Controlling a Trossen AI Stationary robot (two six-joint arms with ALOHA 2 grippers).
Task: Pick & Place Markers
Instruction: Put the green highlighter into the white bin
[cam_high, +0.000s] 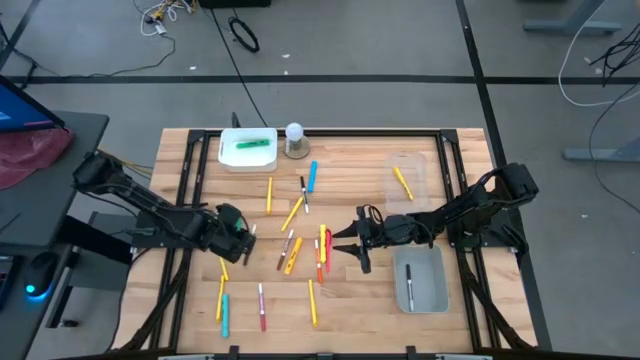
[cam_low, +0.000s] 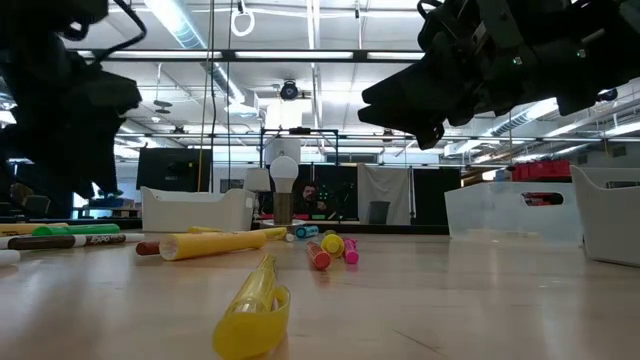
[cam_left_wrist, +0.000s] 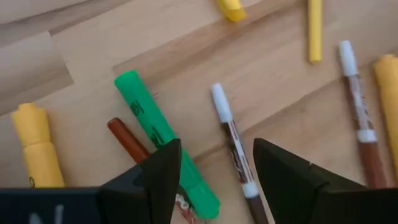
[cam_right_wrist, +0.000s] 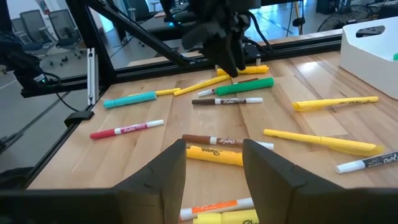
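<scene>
With markers (cam_high: 296, 243) scattered mid-table and a few already binned, left gripper (cam_high: 240, 232) hovering spread and empty just above green marker (cam_left_wrist: 163, 140), brown stick (cam_left_wrist: 127, 140) touching its side. To grip clean: centre on green barrel across its width, drop straight so one finger goes between green and the white-capped brown pen (cam_left_wrist: 234, 140), close only once low enough, or brown stick gets dragged along. Right gripper (cam_high: 355, 247) spread, empty, over the yellow-orange cluster (cam_right_wrist: 214, 154); keep clear of left.
</scene>
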